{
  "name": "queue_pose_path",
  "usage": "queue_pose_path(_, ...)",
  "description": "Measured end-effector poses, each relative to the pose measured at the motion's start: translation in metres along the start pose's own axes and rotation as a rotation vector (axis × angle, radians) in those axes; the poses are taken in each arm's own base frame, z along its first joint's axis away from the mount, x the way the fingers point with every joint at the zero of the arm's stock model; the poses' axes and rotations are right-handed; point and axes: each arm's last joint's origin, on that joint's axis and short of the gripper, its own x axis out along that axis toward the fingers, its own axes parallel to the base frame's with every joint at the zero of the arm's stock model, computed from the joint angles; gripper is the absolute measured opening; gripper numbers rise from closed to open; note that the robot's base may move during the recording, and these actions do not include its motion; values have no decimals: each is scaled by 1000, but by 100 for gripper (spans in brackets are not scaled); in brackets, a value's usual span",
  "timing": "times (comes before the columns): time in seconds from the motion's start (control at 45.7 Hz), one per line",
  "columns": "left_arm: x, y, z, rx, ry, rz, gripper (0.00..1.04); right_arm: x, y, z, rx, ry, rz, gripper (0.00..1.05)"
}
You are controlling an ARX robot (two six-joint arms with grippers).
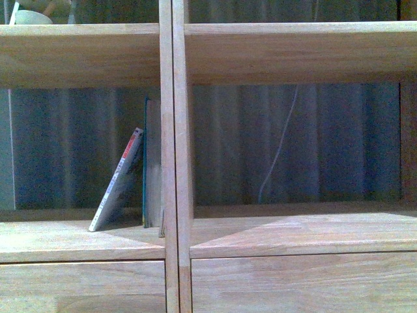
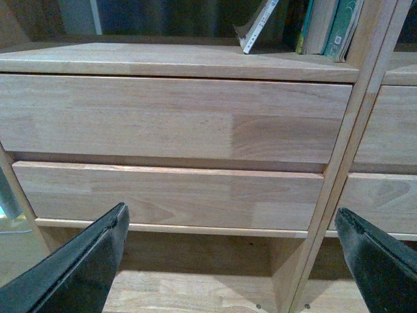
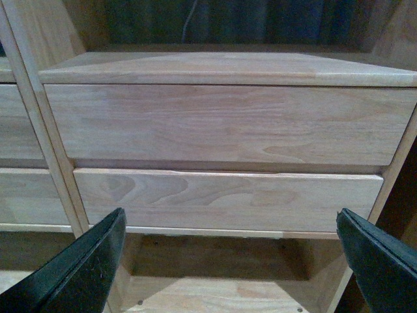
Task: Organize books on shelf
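The shelf (image 1: 173,163) fills the front view, a light-wood bookcase with a central upright. In its left compartment the pale paperback (image 1: 117,186) with a red-and-white spine leans rightward against the slim teal-edged book (image 1: 147,163), which stands upright with another green book between it and the central upright. Both books also show in the left wrist view: the paperback (image 2: 258,26) and the teal-edged book (image 2: 342,29). My left gripper (image 2: 231,261) is open, low in front of the left drawer fronts (image 2: 169,117), holding nothing. My right gripper (image 3: 231,261) is open before the right drawer fronts (image 3: 228,124), holding nothing. Neither arm shows in the front view.
The right compartment (image 1: 300,222) holds no books; a thin white cord (image 1: 277,153) hangs behind it against a dark ribbed backdrop. A pale rounded object (image 1: 29,16) sits on the upper left shelf. A wooden shelf panel lies under the drawers.
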Motion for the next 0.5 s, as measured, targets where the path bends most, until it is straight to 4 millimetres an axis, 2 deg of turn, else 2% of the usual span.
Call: queue_pose_path(0.504,0,0,0,0,0,0,97,0,0,0,0,0,0,98)
